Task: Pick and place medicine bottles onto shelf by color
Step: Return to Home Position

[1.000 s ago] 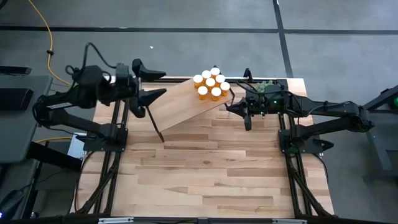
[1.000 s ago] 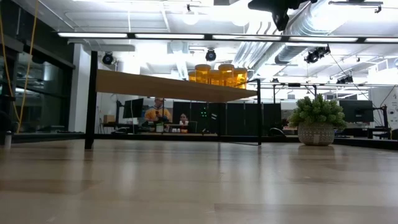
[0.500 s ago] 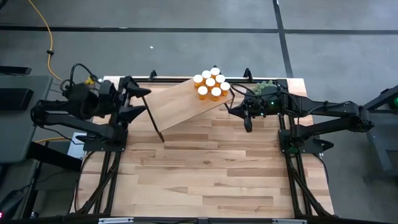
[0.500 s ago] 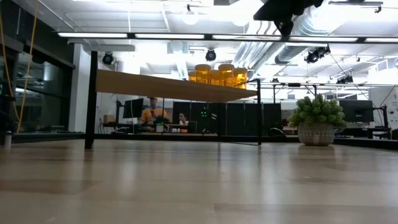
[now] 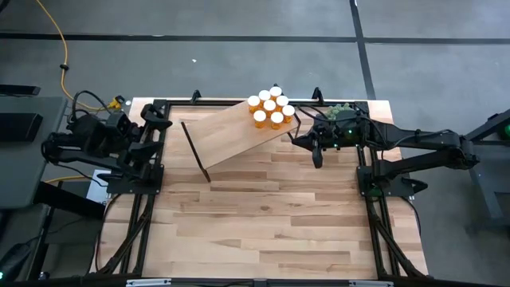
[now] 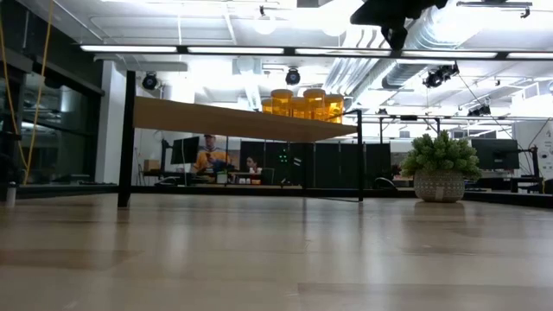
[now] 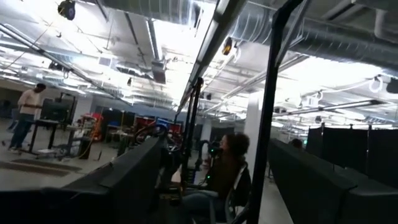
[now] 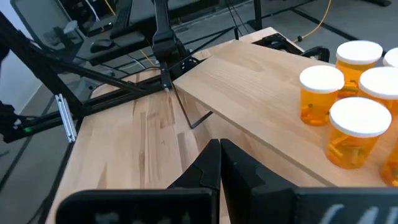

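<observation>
Eight bottles crowd the shelf's right end; right gripper beside, jaws closed empty; left gripper's jaws wide.

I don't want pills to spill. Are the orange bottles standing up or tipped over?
Standing up: the medicine bottles show round white caps on top, together on the shelf.

Grey concrete floor with dark seams beyond the right gripper, thin yellow cable across it, long bright ceiling strip lights, silver round ducts, dark partition panels, people at desks.
</observation>
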